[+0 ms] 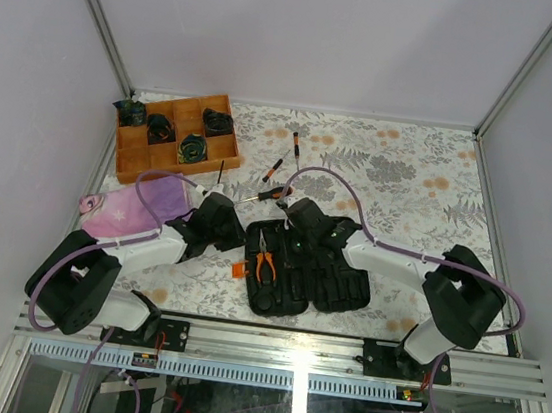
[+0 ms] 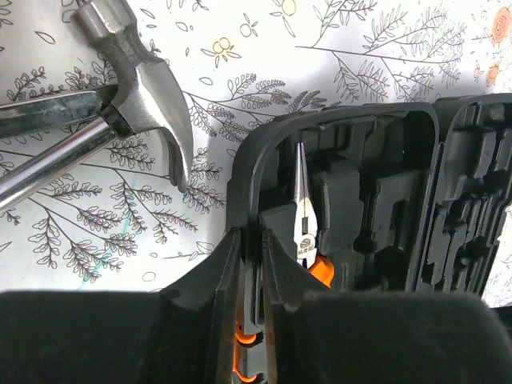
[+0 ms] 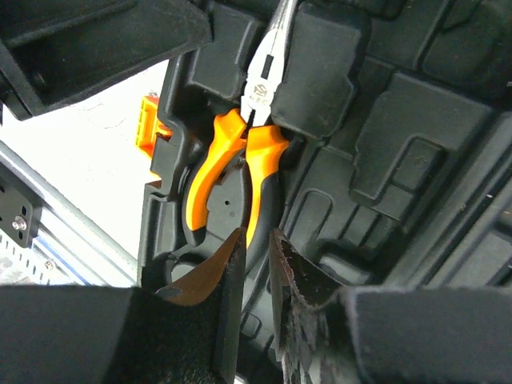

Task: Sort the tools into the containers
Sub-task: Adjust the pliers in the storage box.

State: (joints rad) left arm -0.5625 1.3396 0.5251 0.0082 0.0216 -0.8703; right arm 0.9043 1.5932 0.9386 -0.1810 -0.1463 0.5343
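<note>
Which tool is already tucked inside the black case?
The orange-handled pliers: they lie in a slot of the open case, while the hammer and the small screwdrivers lie outside on the table.

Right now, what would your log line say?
left gripper: shut on black zip tool case rim | right gripper: slightly open over orange-handled pliers | pliers: in case slot

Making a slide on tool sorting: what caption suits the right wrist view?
Right hand, fingers slightly parted, at the handles of orange-handled pliers seated in the open black case.
</note>
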